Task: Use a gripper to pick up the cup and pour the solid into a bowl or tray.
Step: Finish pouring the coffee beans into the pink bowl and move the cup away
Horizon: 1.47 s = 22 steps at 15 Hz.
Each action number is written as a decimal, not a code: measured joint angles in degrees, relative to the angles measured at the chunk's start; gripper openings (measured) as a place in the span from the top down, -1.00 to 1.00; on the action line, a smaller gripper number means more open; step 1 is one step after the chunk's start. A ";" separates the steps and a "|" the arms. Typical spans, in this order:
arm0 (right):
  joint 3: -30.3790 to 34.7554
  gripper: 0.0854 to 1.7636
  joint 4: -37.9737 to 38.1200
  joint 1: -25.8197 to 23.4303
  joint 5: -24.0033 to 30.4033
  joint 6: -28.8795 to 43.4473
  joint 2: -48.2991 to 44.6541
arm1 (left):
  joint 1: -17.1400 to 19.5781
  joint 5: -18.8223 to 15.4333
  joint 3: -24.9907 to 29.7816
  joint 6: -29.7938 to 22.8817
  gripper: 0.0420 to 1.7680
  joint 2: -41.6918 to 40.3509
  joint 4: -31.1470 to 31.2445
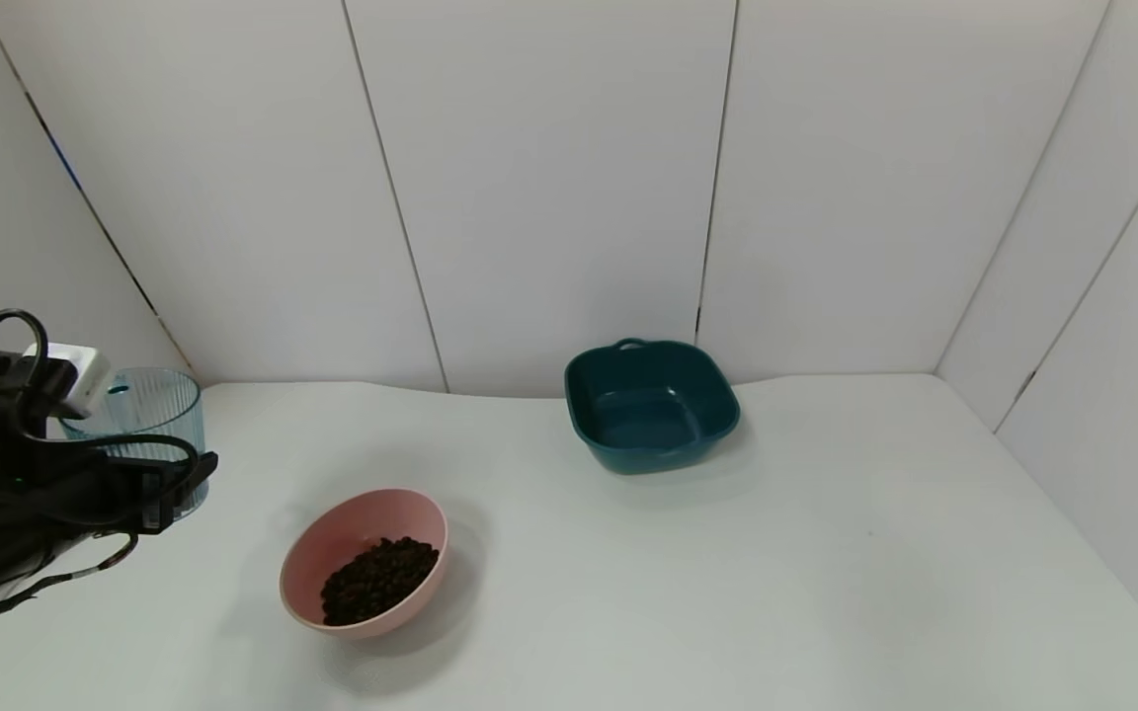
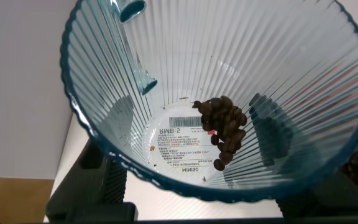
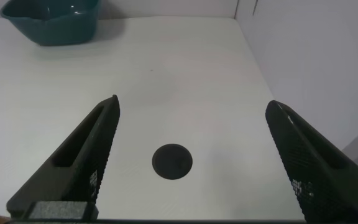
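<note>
My left gripper is shut on the cup at the table's far left and holds it roughly upright. In the left wrist view the ribbed pale-blue cup fills the picture, with its teal tab at the rim. A small clump of the solid lies at its bottom, beside a printed label. The pink bowl stands to the right of the cup, nearer the front edge, apart from it, and holds a heap of the solid. My right gripper is open and empty above bare table.
A dark teal squarish dish with handles stands empty at the back middle of the white table; it also shows in the right wrist view. A dark round spot lies on the table under my right gripper. White walls close in the back and sides.
</note>
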 joint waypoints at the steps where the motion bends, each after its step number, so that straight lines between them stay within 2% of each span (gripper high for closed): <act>1: 0.00 -0.94 0.00 0.00 0.00 -0.02 0.00 | 1.10 -1.40 -0.12 -1.45 -0.43 0.18 -0.24; 4: 0.00 -0.94 0.00 0.00 0.00 0.00 0.00 | 3.17 -3.89 -0.02 -4.57 -0.43 2.01 -4.61; 9: 0.00 -0.94 0.00 0.00 0.00 0.00 0.00 | 6.80 -6.16 0.77 -4.96 -0.43 12.02 -19.32; 12: 0.00 -0.94 0.00 0.00 0.00 0.00 -0.02 | 9.01 -10.53 0.40 -4.92 -0.43 18.82 -28.75; 17: 0.00 -0.94 0.00 0.00 0.00 -0.02 0.00 | 9.79 -11.14 -4.58 -5.12 -0.43 27.87 -30.87; 22: 0.00 -0.94 0.00 0.00 0.00 0.00 0.00 | 9.75 -11.25 -7.56 -5.03 -0.43 32.49 -30.88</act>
